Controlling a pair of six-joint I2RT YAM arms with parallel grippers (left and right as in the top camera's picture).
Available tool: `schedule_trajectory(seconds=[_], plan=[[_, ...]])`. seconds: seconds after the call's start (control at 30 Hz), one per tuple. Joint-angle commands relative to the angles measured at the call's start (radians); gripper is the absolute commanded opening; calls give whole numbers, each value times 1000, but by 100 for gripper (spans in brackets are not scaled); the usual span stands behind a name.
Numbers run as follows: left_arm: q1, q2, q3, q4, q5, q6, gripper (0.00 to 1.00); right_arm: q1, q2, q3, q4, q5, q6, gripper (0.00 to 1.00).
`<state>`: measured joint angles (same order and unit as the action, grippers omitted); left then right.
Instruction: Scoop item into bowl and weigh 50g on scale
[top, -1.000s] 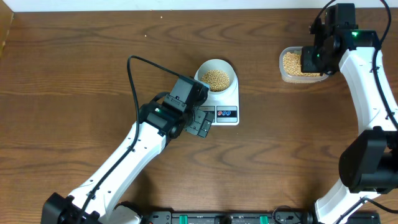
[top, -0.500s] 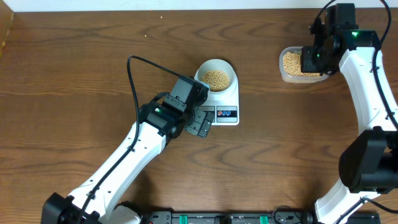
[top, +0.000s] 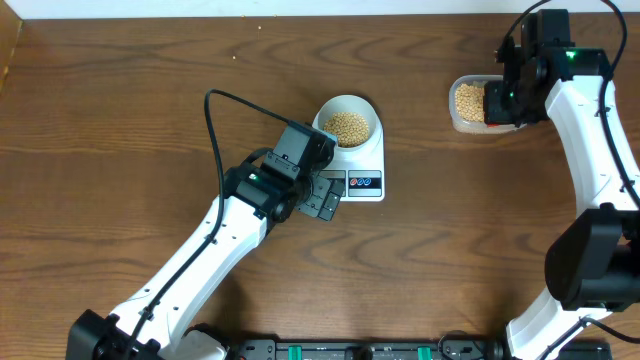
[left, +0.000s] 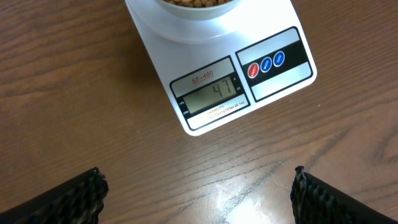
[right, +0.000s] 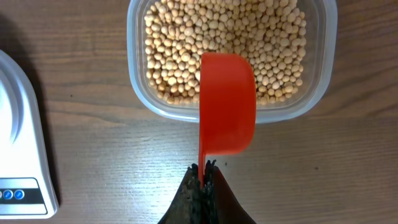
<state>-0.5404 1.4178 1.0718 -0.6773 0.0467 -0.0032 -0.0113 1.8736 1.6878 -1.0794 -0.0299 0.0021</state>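
Right gripper (right: 202, 173) clamps the handle of a red scoop (right: 227, 106) over the tub (right: 134, 62) of beans (right: 180, 50); left gripper (left: 199, 196) gapes wide, empty, facing the scale (left: 217, 50).

**Red scoop held at the tub's near rim**

A red scoop (right: 227, 102) is gripped by its thin handle between the pinched fingers of the right tool (right: 203, 177) at the bottom edge. Its rounded cup is seen across the near rim of a clear plastic tub (right: 134, 74) — partly over the tan beans (right: 186, 43) filling it, partly over the wooden table (right: 112, 168). At the left edge, part of the white scale (right: 22, 124) is shown, its coloured buttons (right: 12, 194) just visible.
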Motion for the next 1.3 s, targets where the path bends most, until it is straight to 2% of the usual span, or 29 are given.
schedule_trajectory(seconds=[0.0,0.47,1.27], plan=[[3,8,-6,-3,-3,-5,96,-10,-10,17,-30,-7,-37,1],[3,8,-6,-3,-3,-5,96,-10,-10,17,-40,-163,-69,1],[3,8,-6,-3,-3,-5,96,-114,-4,17,66,-130,-72,1]])
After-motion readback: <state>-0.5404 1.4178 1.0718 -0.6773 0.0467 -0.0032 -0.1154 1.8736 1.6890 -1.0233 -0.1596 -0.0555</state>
